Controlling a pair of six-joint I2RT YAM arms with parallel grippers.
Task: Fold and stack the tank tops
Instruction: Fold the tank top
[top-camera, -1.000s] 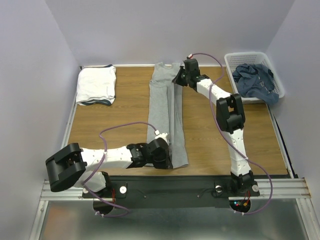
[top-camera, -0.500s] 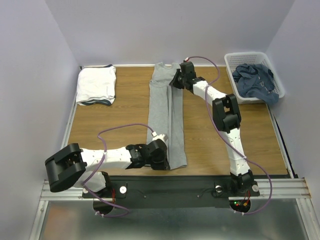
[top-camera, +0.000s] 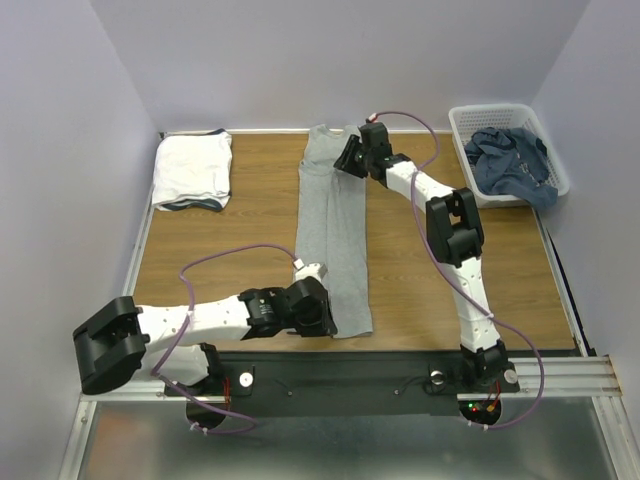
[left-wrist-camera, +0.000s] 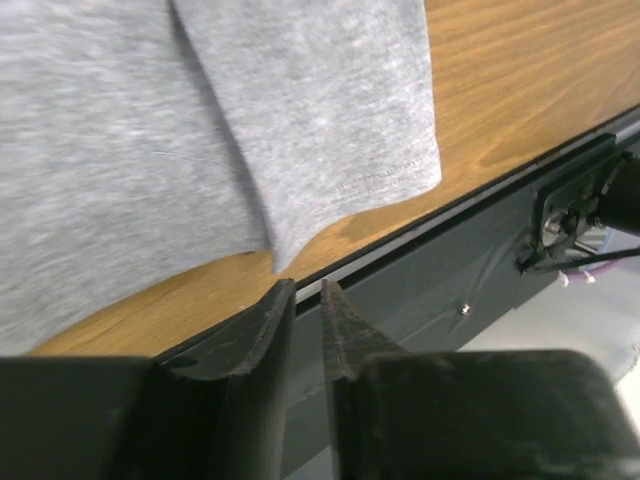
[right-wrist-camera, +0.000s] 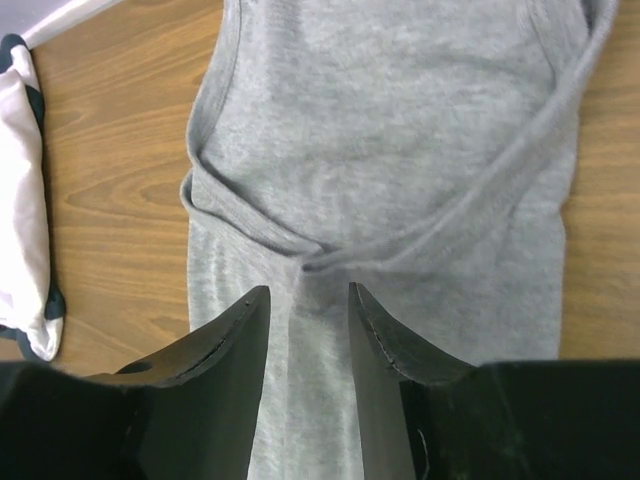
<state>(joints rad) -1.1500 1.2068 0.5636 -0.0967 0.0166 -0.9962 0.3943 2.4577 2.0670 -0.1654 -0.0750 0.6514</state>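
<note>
while a second ago both grippers sat shut on its right side, the grey tank top now lies let go: the left gripper is parted a slit and the right gripper wider, both holding nothing. its hem corner stops just short of the table's near edge, and wood shows on either side. the long axis runs near to far, straps at the far end.

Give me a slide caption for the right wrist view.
Open right gripper over the folded heather grey knit tank top on the wooden table.
</note>
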